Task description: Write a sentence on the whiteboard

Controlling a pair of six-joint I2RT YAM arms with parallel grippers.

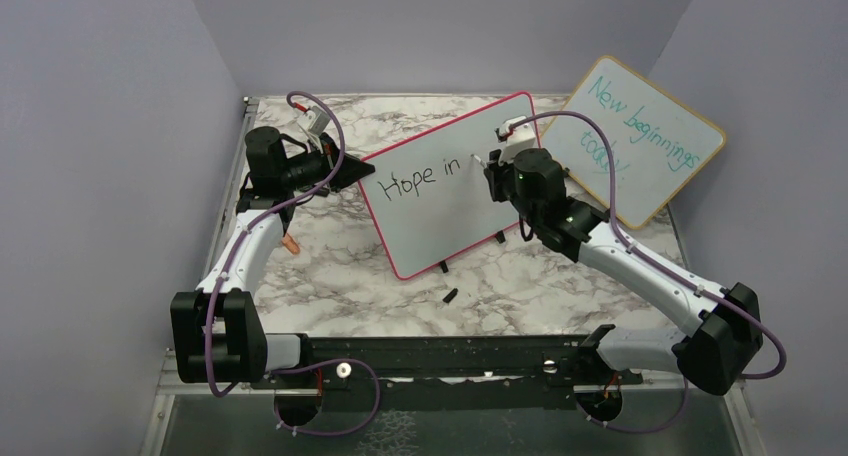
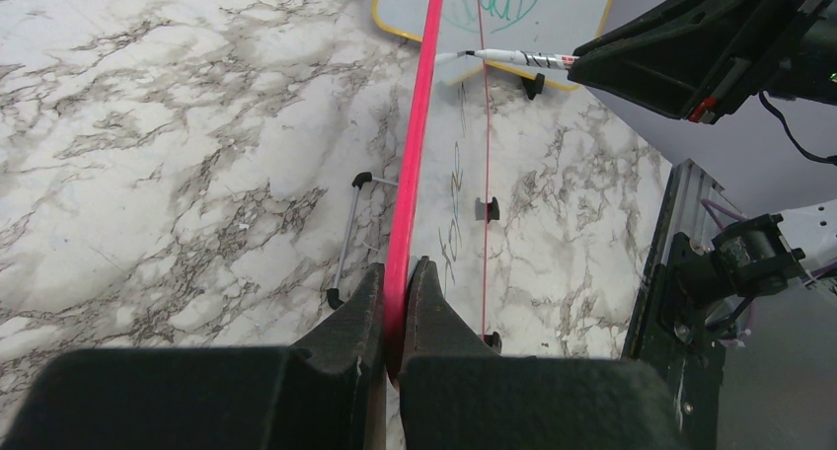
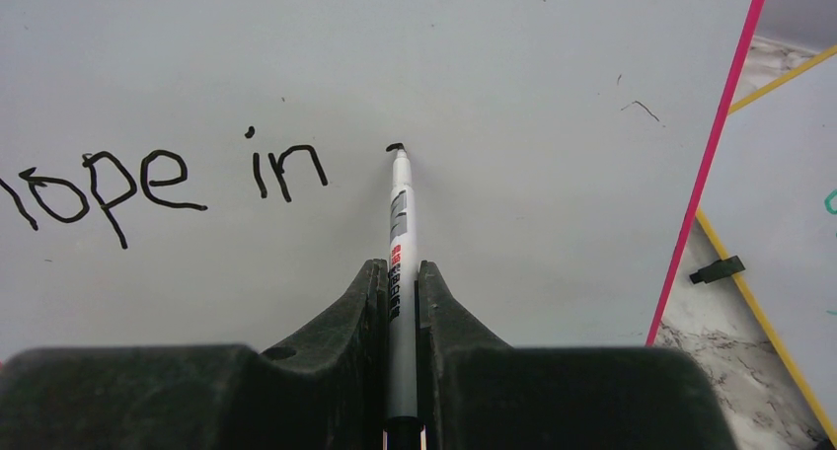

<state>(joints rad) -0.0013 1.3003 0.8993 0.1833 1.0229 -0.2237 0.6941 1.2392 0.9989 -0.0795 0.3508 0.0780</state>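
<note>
Currently the black handwritten sentence (image 1: 422,176) is reading only "Hope in" on the large pink-framed whiteboard (image 1: 450,226) mid-table; the right gripper (image 3: 400,268), clamping a slim white marker (image 3: 399,203), is starting the third word while the left gripper (image 2: 397,272) is pinching its left edge.

**Two boards, two messages**

You are reading black handwriting on the whiteboard (image 1: 450,228): the sentence (image 1: 425,174) is showing just "Hope in", and in the right wrist view a tiny black stroke is sitting right after "in". On the second board (image 1: 650,176), the yellow-edged one leaning behind, you are seeing teal handwriting saying "New beginnings today", with the last word running below the first two. The marker (image 3: 399,223) is carrying a red label and grey blocks of print, too small for you to read.
</note>
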